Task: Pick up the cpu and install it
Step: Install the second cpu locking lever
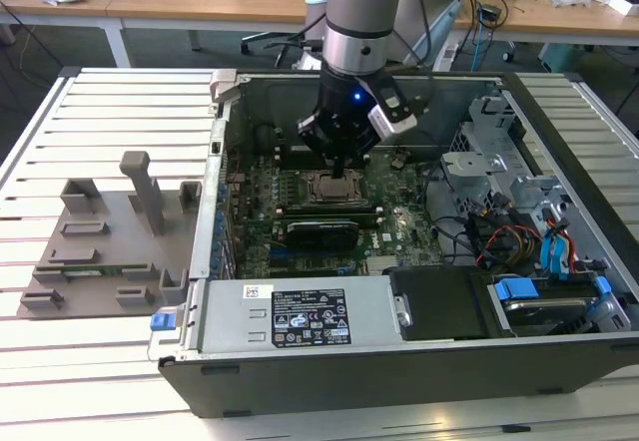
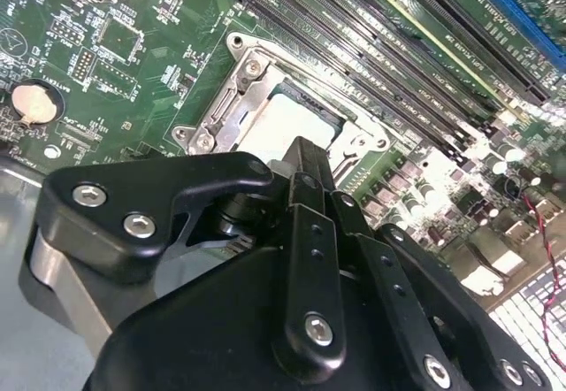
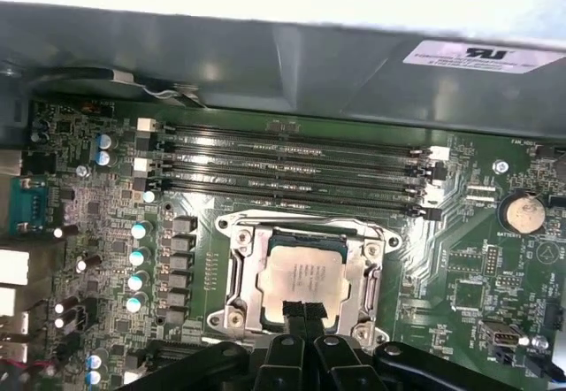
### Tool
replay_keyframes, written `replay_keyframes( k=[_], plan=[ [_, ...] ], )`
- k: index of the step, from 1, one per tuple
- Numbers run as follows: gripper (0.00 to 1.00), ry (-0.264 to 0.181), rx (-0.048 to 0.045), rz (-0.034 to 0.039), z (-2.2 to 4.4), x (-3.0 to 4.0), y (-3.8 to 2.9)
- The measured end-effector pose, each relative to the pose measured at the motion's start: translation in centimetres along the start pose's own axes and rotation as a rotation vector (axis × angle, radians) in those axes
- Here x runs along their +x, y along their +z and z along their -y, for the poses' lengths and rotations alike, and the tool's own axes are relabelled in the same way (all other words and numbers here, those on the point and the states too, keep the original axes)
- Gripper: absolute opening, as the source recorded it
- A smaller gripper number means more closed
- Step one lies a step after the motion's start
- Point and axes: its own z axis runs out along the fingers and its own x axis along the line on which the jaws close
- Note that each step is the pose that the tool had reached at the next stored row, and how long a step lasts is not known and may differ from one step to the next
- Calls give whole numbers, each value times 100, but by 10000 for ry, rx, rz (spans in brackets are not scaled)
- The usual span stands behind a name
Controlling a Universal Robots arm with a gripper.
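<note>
Cpu (image 3: 303, 278) seated flat inside socket frame (image 3: 239, 272); pincer (image 3: 303, 310) tips together, narrow, touching cpu's near edge.

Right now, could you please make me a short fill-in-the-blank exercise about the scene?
1. The cpu lies inside the metal ____ frame on the motherboard.
2. The end effector is directly above the ____.
3. The round coin ____ sits on the green board.
4. On the slatted table, the grey holder plate lies ____ the computer case.

Missing words: socket; cpu; battery; outside
</note>
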Motion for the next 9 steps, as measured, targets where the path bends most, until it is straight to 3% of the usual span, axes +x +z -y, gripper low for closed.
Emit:
replay_keyframes(
  k=[9],
  plan=[
    [11, 2, 69, -6, 5, 2, -146]
  ],
)
